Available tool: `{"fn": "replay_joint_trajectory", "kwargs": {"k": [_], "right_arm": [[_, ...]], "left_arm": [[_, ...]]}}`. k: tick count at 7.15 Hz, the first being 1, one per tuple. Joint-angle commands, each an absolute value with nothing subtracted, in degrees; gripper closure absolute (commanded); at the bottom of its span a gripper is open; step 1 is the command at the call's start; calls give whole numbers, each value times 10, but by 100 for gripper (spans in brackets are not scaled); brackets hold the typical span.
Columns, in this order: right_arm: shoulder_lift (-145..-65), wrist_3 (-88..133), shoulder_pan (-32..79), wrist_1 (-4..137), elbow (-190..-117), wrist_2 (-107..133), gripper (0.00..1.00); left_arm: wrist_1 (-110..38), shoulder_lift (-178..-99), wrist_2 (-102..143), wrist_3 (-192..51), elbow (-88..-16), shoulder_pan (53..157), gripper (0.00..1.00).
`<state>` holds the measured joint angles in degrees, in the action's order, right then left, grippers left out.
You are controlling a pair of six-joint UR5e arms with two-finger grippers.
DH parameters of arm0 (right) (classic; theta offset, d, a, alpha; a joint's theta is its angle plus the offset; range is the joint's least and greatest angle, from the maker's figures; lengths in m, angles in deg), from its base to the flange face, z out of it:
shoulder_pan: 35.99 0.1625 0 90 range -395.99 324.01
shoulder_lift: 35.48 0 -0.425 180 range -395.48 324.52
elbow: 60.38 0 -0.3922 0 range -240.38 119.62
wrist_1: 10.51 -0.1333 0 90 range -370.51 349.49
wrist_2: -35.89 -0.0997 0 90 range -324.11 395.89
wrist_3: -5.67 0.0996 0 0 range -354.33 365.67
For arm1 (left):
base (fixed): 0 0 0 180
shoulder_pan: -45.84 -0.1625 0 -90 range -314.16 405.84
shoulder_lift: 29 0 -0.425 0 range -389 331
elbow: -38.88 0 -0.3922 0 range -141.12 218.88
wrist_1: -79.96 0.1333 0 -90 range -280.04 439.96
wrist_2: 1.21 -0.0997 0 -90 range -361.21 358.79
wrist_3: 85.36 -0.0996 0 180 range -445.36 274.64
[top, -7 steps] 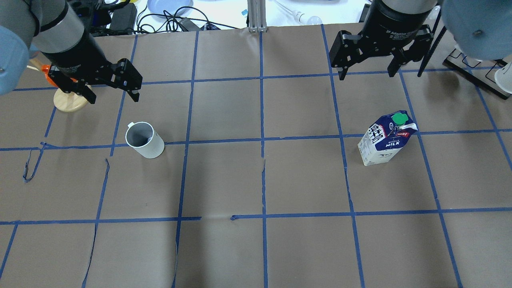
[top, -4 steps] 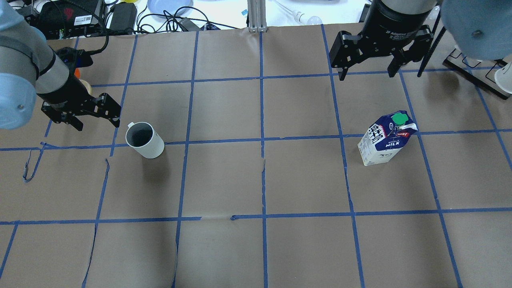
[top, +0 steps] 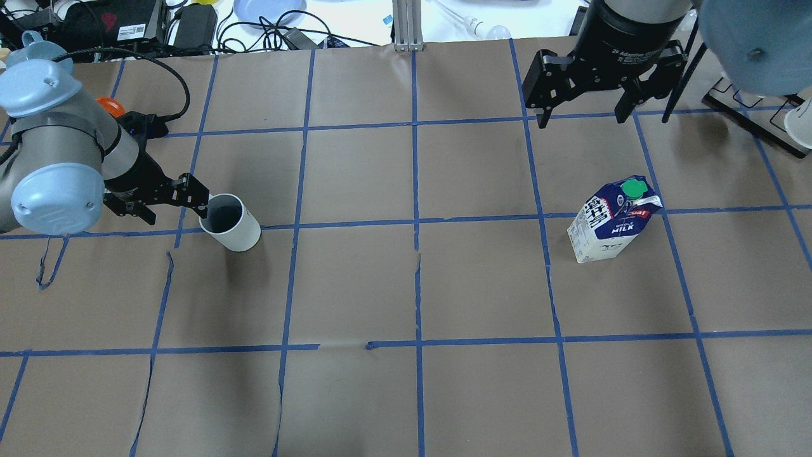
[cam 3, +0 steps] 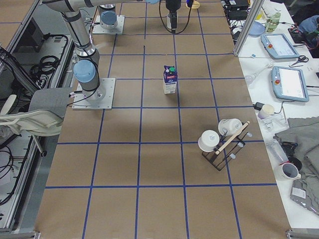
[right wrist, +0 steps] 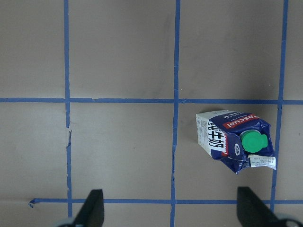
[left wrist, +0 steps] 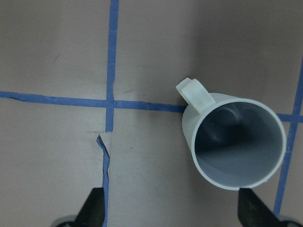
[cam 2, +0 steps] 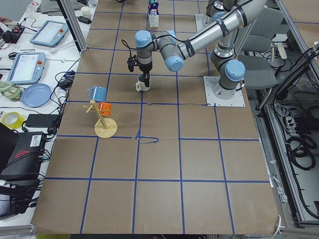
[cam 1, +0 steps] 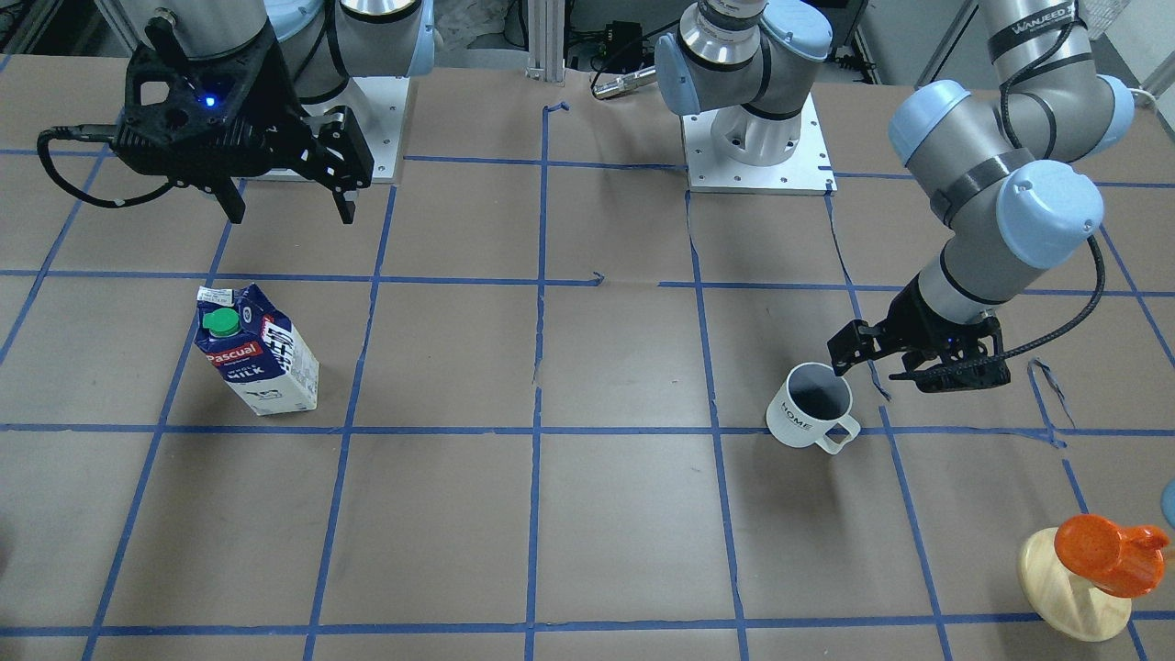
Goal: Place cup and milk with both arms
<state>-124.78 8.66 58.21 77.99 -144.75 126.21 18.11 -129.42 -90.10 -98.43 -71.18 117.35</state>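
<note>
The cup [top: 229, 222] stands upright on the left half of the table [top: 406, 285], mouth up and handle toward the far left. The milk [top: 612, 222] stands on the right half, well apart from it. The left gripper [top: 175, 211] hangs low just left of the cup, jaws spread and holding nothing. Its inner fingertip is near the rim by the handle, though contact cannot be told; this looks like lining up to pinch the cup's wall. The right gripper [top: 578, 118] is also spread and empty, high beyond the milk, seemingly waiting its turn. A second ago the left gripper was up at the far left. It has since come down and in, first stopping short of the cup and now near its rim. Cup, milk and right gripper have not moved.
</note>
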Motion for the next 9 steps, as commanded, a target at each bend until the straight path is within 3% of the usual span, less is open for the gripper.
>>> {"fn": "replay_joint_trajectory", "kwargs": {"k": [1, 2, 3, 5, 9], "right_arm": [[-1248, 86, 581, 780, -1448, 1262, 0], [-1248, 86, 582, 780, -1448, 1262, 0], [-1248, 86, 581, 780, -1448, 1262, 0], [-1248, 86, 581, 780, -1448, 1262, 0], [-1248, 86, 581, 780, -1448, 1262, 0]], "left_arm": [[206, -1324, -885, -980, -713, 1174, 14], [206, -1337, -885, -978, -714, 1174, 55], [207, -1345, -883, -978, -714, 1174, 86], [209, -1346, -863, -937, -712, 1183, 100], [195, -1294, -841, -841, -711, 1247, 100]]}}
